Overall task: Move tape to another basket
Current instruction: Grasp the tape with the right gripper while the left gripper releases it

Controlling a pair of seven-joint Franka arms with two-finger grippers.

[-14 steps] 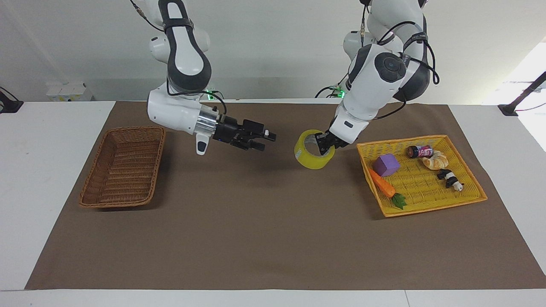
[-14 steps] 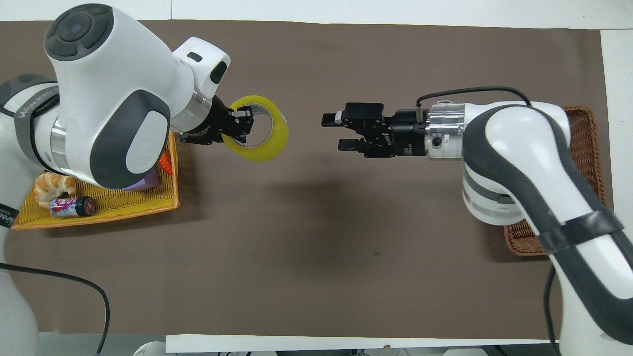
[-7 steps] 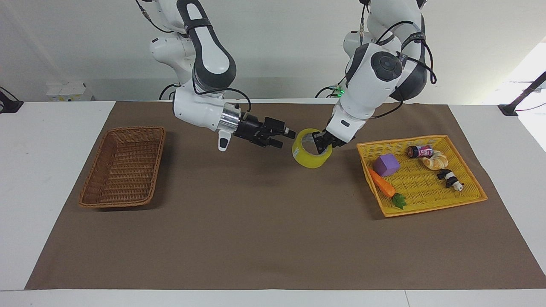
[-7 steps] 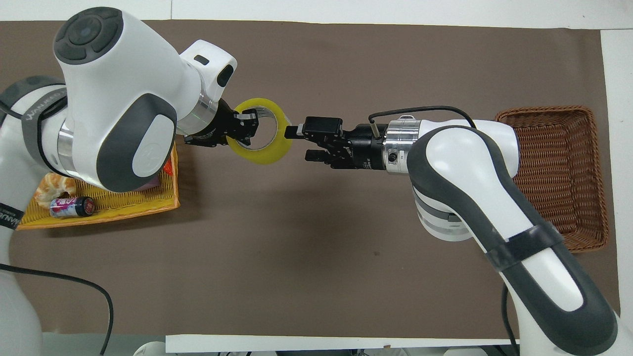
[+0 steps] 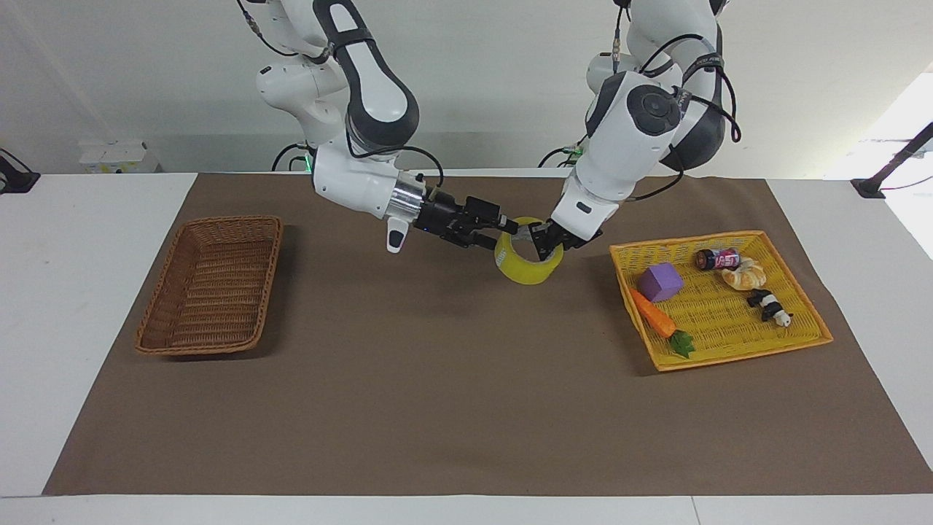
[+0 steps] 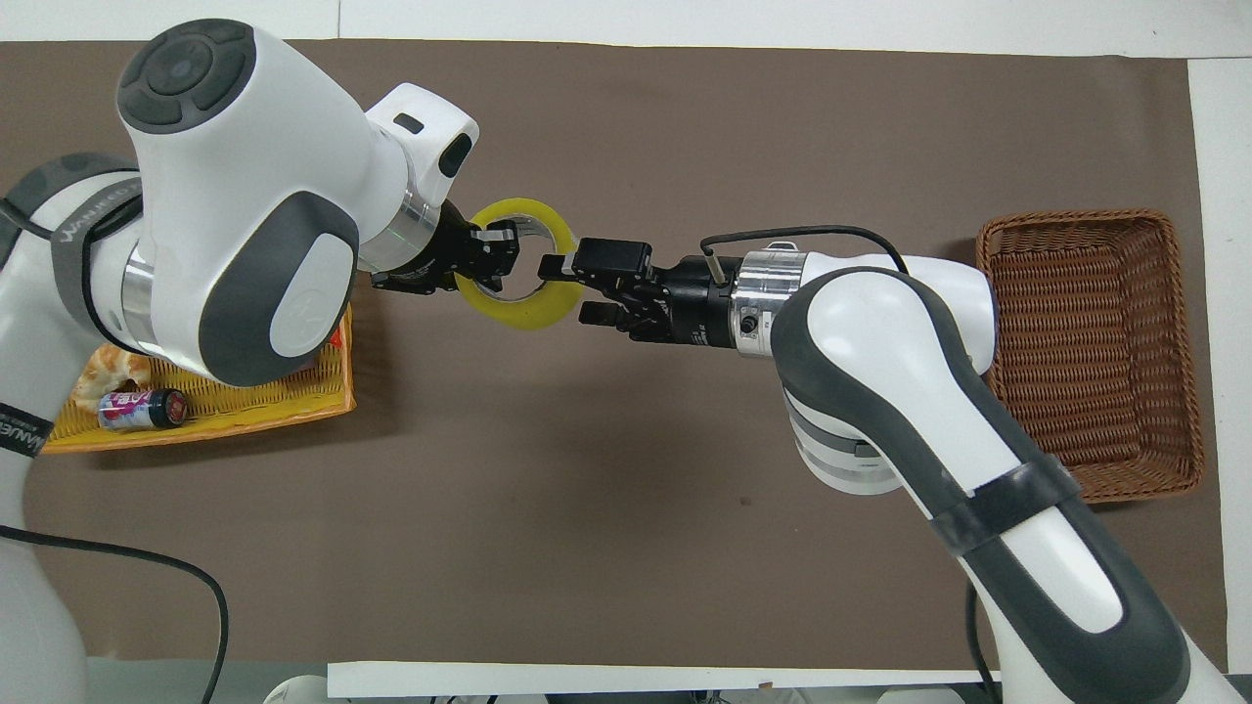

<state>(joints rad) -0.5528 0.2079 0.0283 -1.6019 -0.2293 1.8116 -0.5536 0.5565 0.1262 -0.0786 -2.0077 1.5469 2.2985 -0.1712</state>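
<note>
The yellow tape (image 5: 526, 268) hangs in the air over the brown mat, beside the yellow tray. My left gripper (image 5: 543, 246) is shut on the tape's rim at the tray side, one finger inside the ring; it also shows in the overhead view (image 6: 494, 259). My right gripper (image 5: 503, 232) is open at the tape's other rim. In the overhead view (image 6: 562, 284) one of its fingers is inside the ring and one outside the tape (image 6: 528, 311). The brown wicker basket (image 5: 208, 221) sits empty at the right arm's end of the table (image 6: 1076, 217).
A flat yellow woven tray (image 5: 729, 357) at the left arm's end holds a purple block (image 5: 660, 282), a toy carrot (image 5: 656, 317), a small can (image 5: 718, 259), a bread piece (image 5: 745, 273) and a panda toy (image 5: 769, 306). A brown mat (image 5: 437, 408) covers the table.
My right gripper has travelled from near the basket toward the tape and now straddles its rim. My left gripper has shifted slightly toward it with the tape.
</note>
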